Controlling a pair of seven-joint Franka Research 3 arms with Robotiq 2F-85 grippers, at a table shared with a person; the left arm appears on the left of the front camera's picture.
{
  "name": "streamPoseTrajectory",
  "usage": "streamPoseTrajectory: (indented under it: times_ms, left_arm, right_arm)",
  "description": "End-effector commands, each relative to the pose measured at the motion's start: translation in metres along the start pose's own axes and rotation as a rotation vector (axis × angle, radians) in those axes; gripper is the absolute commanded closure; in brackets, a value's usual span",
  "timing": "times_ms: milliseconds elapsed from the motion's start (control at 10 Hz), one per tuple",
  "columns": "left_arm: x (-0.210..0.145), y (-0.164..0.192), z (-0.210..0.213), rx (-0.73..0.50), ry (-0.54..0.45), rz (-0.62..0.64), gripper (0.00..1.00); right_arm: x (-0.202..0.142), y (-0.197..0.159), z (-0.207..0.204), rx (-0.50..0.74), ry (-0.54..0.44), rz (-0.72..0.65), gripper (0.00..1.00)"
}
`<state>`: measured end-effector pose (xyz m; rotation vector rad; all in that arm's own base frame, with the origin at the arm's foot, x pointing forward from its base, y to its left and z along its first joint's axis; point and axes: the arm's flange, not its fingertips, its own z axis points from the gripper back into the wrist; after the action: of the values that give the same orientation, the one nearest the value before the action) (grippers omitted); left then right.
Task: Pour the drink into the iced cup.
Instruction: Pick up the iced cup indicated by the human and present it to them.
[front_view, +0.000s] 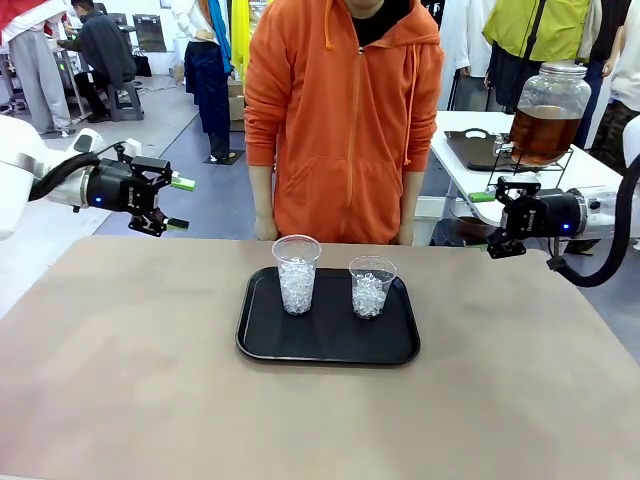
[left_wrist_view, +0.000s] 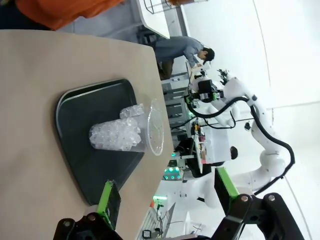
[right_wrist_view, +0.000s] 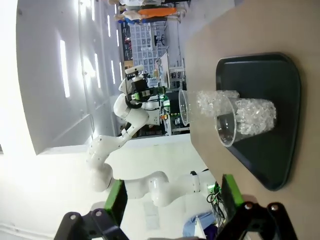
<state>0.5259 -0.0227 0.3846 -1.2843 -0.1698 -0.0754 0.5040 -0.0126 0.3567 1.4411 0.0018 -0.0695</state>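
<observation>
Two clear plastic cups of ice stand on a black tray (front_view: 330, 355): a taller iced cup (front_view: 296, 275) at left and a shorter one (front_view: 371, 287) at right. Amber-brown drink fills a large glass jar (front_view: 548, 115) on the white side table at the back right. My left gripper (front_view: 180, 204) hovers open above the table's far left corner, empty. My right gripper (front_view: 483, 222) hovers open off the far right edge, empty. In the left wrist view the open fingers (left_wrist_view: 109, 202) frame the cups (left_wrist_view: 125, 134). The right wrist view shows both cups (right_wrist_view: 240, 117) on the tray (right_wrist_view: 280, 85).
A person in an orange hoodie (front_view: 345, 120) stands at the far edge, hands resting near it behind the tray. The jar sits on a wire stand beside a dark tray (front_view: 475, 150). Bare tan tabletop (front_view: 130, 380) surrounds the black tray.
</observation>
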Motion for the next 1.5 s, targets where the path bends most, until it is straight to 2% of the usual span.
streamPoseTrajectory:
  times_ms: [0, 200, 300, 400, 1400]
  left_arm:
    - [0.0063, -0.0015, 0.0010, -0.051, 0.026, -0.019, 0.00]
    - [0.0027, -0.0013, 0.0012, -0.042, 0.039, 0.008, 0.00]
    - [0.0008, -0.0025, -0.0021, 0.016, 0.030, 0.020, 0.00]
    - [0.0031, 0.0003, -0.0027, -0.031, 0.028, 0.001, 0.00]
    - [0.0031, 0.0003, -0.0027, -0.031, 0.028, 0.001, 0.00]
  right_arm:
    - [0.0086, 0.0055, 0.0011, 0.054, 0.008, 0.042, 0.00]
    - [0.0117, 0.0097, -0.0003, 0.029, 0.006, 0.040, 0.00]
    - [0.0119, 0.0095, -0.0003, 0.029, 0.003, 0.034, 0.00]
    - [0.0093, 0.0096, -0.0007, 0.023, 0.002, 0.031, 0.00]
    - [0.0070, 0.0073, 0.0003, 0.011, 0.014, 0.026, 0.00]
